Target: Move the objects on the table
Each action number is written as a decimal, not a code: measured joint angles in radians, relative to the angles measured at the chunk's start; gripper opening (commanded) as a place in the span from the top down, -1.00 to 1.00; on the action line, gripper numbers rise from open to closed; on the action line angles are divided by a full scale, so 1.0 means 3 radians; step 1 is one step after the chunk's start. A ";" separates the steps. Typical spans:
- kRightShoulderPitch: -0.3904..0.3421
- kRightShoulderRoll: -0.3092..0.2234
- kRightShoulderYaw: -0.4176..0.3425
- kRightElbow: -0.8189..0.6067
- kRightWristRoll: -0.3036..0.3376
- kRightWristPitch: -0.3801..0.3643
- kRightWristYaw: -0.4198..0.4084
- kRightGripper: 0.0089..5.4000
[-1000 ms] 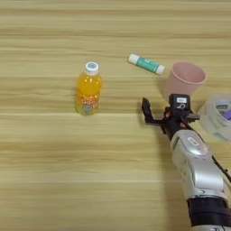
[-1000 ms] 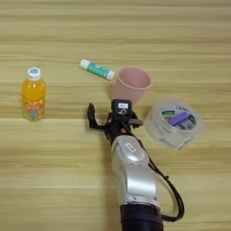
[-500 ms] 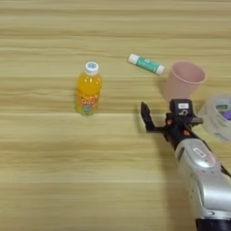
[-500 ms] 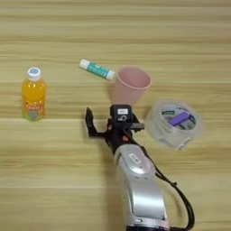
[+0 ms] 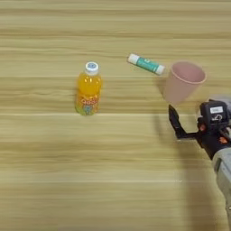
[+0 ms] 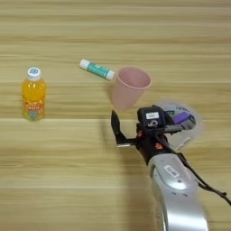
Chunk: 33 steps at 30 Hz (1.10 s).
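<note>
Nearest, the silver forearm (image 6: 173, 189) enters from the bottom edge and ends at the gripper (image 6: 135, 131), held just near of the cup (image 6: 130, 86). One black finger (image 6: 115, 127) is seen standing out on the left; the other is mostly hidden by the gripper body, but the jaws are wide open. Nothing is seen held.

Just right of the gripper lies the tape roll (image 6: 181, 121), partly covered by the arm. The cup stands upright, a little beyond the gripper. The glue stick (image 6: 96, 69) lies on its side, just far-left of the cup and almost touching its rim. The bottle (image 6: 33, 94) stands upright, well apart at the left.

If the cup is the target, it is judged best approached squarely with the jaws spread wide around its wall, and squeezed lightly, since the plastic could flex. The glue stick should be avoided, as it could roll.

The tabletop (image 5: 54, 180) is light wood with horizontal grain; no room is shown beyond it.
</note>
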<state>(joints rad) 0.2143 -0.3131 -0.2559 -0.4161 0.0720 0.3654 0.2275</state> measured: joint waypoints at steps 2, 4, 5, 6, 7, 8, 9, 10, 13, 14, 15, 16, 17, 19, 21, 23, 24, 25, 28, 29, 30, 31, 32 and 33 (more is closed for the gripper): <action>-0.0002 -0.0045 -0.0084 0.0004 0.0000 0.0000 0.0014 -0.98; -0.0008 -0.0113 -0.0157 0.0044 0.0000 -0.0001 0.0055 -0.98; -0.0009 -0.0128 -0.0181 0.0069 -0.0001 -0.0002 0.0069 -0.98; -0.0010 -0.0158 -0.0212 0.0113 -0.0011 -0.0003 0.0086 -0.98; -0.0010 -0.0211 -0.0232 0.0147 -0.0017 -0.0003 0.0132 -0.98; -0.0012 -0.0248 -0.0239 0.0170 -0.0020 -0.0006 0.0153 -0.98; -0.0013 -0.0270 -0.0254 0.0194 -0.0018 -0.0006 0.0191 -0.98; -0.0011 -0.0300 -0.0278 0.0210 -0.0013 -0.0005 0.0256 -0.98; -0.0001 -0.0436 -0.0360 0.0213 0.0061 0.0055 0.0455 -0.98; 0.0004 -0.0446 -0.0360 0.0213 0.0061 0.0058 0.0481 -0.98; 0.0004 -0.0457 -0.0360 0.0218 0.0059 0.0057 0.0512 -0.98; 0.0004 -0.0478 -0.0362 0.0240 0.0058 0.0057 0.0523 -0.98; 0.0002 -0.0491 -0.0366 0.0283 0.0056 0.0055 0.0536 -0.98; -0.0002 -0.0500 -0.0383 0.0387 0.0059 0.0056 0.0584 -0.98; -0.0014 -0.0528 -0.0464 0.0493 0.0104 0.0057 0.0637 -0.98; -0.0046 -0.0555 -0.0495 0.0589 0.0130 0.0056 0.0682 -0.98; -0.0053 -0.0575 -0.0506 0.0636 0.0135 0.0057 0.0713 -0.98; -0.0065 -0.0602 -0.0525 0.0698 0.0166 0.0056 0.0734 -0.98; -0.0140 -0.0679 -0.0587 0.0895 0.0166 0.0058 0.0762 -0.98; -0.0144 -0.0685 -0.0588 0.0910 0.0166 0.0058 0.0766 -0.98; -0.0149 -0.0692 -0.0587 0.0928 0.0166 0.0058 0.0790 -0.98; -0.0152 -0.0697 -0.0584 0.0935 0.0166 0.0058 0.0795 -0.98; -0.0155 -0.0704 -0.0581 0.0942 0.0164 0.0058 0.0802 -0.98; -0.0161 -0.0722 -0.0567 0.0954 0.0159 0.0058 0.0815 -0.98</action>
<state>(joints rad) 0.1659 -0.5296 -0.4260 -0.1298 0.1196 0.3828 0.4720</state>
